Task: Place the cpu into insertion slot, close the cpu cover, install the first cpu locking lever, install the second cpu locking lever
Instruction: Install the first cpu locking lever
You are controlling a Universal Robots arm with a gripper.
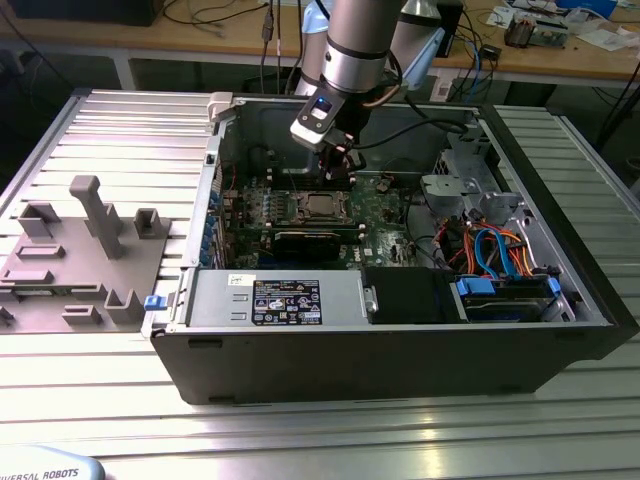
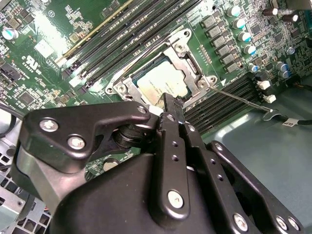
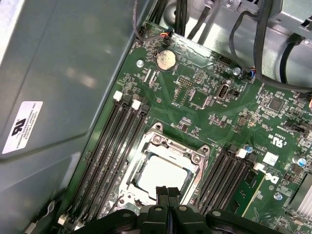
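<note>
My gripper (image 3: 168, 194), jaws pressed together on nothing, hangs at the edge of the cpu cover (image 3: 196, 157); the cpu (image 3: 161, 175) lies socketed beneath it (exterior view: seven o'clock of me).

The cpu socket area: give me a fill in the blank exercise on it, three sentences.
The cpu lies framed by the cpu cover, showing through its ____ opening. The motherboard around them is ____ in colour. The gripper hangs by the cpu cover's edge, its fingers ____.
Missing words: square; green; shut.
</note>
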